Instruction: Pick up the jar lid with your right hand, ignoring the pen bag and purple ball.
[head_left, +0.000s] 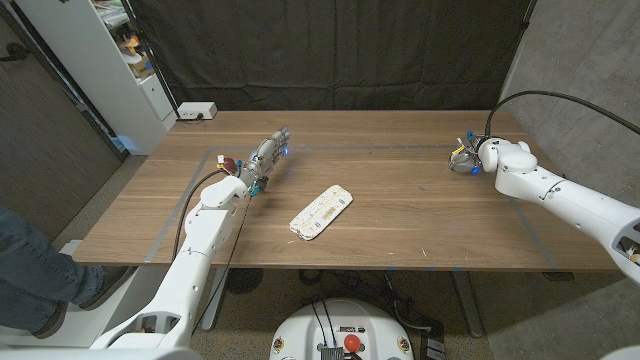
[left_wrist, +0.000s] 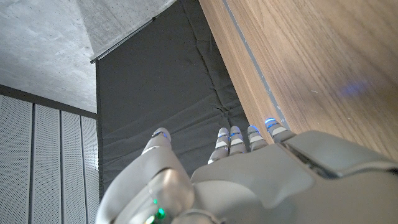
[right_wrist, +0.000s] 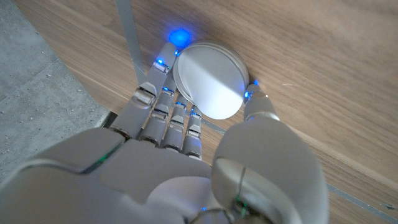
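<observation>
While your right hand (right_wrist: 205, 155) has the jar lid (right_wrist: 208, 78) caught between thumb and fingers (right_wrist: 163, 102), the hold looks thin: in the right wrist view the contact sits on the rim only, thumb tip on one edge and fingertips on the opposite one, with the disc tilted against the wooden surface (right_wrist: 311, 74). In the head view the lid (head_left: 463, 159) sits at the right of the frame, towards the far edge, right at your hand (head_left: 472, 156).

Your main risk is the lid pivoting out. It appears smooth and thin, so if your squeeze is off-centre it may rotate between the two contact lines and drop or skid along the surface. Whether its lower edge has cleared the wood, I cannot tell; if it has not, lifting at an angle may drag it and lever it free.

Your left hand (head_left: 262, 160) sits at the left of the frame, fingers extended and holding nothing, with a small dark reddish object (head_left: 228, 163) beside it. The pen bag (head_left: 321, 211) lies mid-frame, well apart from your grasp, so it poses little threat.
</observation>
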